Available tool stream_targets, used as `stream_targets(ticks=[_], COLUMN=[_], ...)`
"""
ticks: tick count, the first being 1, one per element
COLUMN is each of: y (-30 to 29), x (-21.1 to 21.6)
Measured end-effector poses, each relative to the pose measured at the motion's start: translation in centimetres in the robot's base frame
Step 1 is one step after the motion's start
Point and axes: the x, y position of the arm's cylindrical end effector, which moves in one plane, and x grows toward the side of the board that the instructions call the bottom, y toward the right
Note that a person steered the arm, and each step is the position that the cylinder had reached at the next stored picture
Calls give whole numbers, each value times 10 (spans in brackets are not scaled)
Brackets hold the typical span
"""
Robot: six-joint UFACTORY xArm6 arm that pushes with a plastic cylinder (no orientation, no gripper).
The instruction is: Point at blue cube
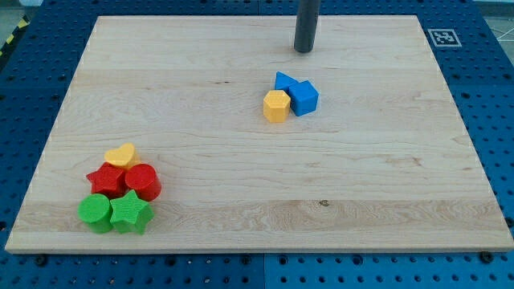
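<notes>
The wooden board [241, 193] filled most of the view, lying on a blue perforated table [490, 96], with a small black-and-white marker [443, 37] at the board's top right corner. The dark rod came down from the view's top, and my tip [303, 50] rested near the board's top edge, a little right of centre. I carry no claw, so nothing opened or closed and nothing was held; the tip touched no block.

The larger group sat near the board's bottom left corner, well apart from the tip. There a yellow heart-shaped block [122, 155] lay at the top, with a red star [106, 180] and a red cylinder [144, 181] just below it, side by side and apparently touching. Below those lay a green cylinder [95, 212] and a green star [131, 213], packed close together.

The smaller group lay just below the tip, toward the view's bottom. The blue cube [303, 98] stood on the right of that group, near the tip but clear of it. A second blue block [283, 80], possibly a wedge though mostly hidden, pressed against the cube's upper left. A yellow hexagonal block [275, 105] touched the cube's left side.
</notes>
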Motion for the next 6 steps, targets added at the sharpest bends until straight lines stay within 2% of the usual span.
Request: stream_targets(ticks=[1,3,5,6], y=[14,59,125,101], x=[-2,97,166,174])
